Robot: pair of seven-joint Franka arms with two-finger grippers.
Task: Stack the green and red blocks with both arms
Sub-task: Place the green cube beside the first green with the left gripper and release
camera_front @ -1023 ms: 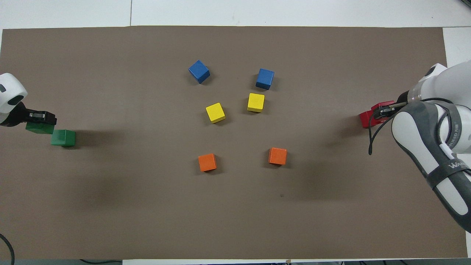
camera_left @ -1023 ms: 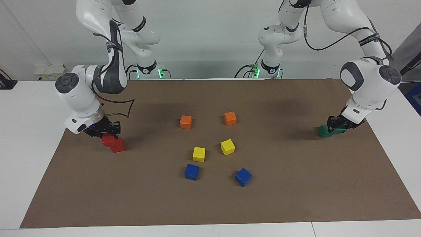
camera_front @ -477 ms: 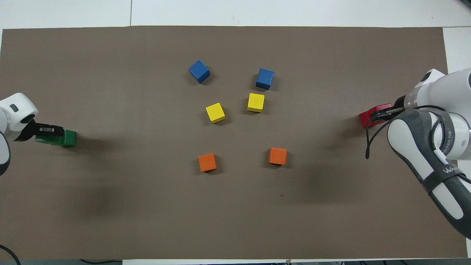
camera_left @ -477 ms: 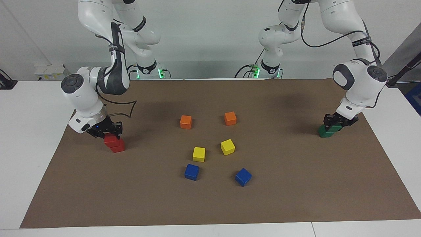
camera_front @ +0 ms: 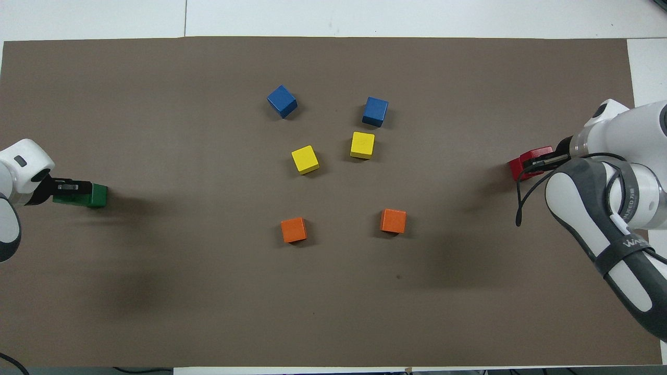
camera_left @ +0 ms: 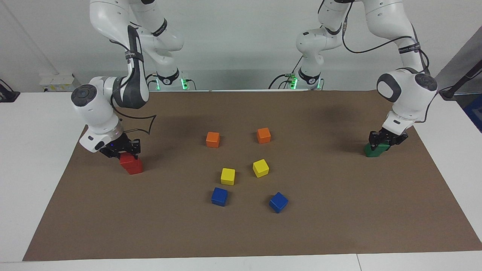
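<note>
At the right arm's end of the brown mat, my right gripper (camera_left: 126, 152) is shut on a red block (camera_left: 125, 159). That block sits squarely over the second red block (camera_left: 135, 169), and I cannot tell whether the two touch. At the left arm's end, my left gripper (camera_left: 386, 140) is shut on a green block (camera_left: 384, 147), held over the other green block (camera_left: 371, 152), which rests on the mat. In the overhead view, the left gripper (camera_front: 68, 186) covers most of the green pair (camera_front: 98, 196). There, too, the right gripper (camera_front: 539, 162) hides much of the red pair (camera_front: 518, 167).
Two orange cubes (camera_left: 212, 139) (camera_left: 263, 135), two yellow cubes (camera_left: 228, 176) (camera_left: 260, 168) and two blue cubes (camera_left: 219, 196) (camera_left: 278, 202) lie spread across the middle of the mat (camera_left: 339, 226). White tabletop (camera_left: 30, 150) borders the mat at both ends.
Each gripper has lowered its block toward the matching block on the mat. Both arms' elbows have moved only a little.
</note>
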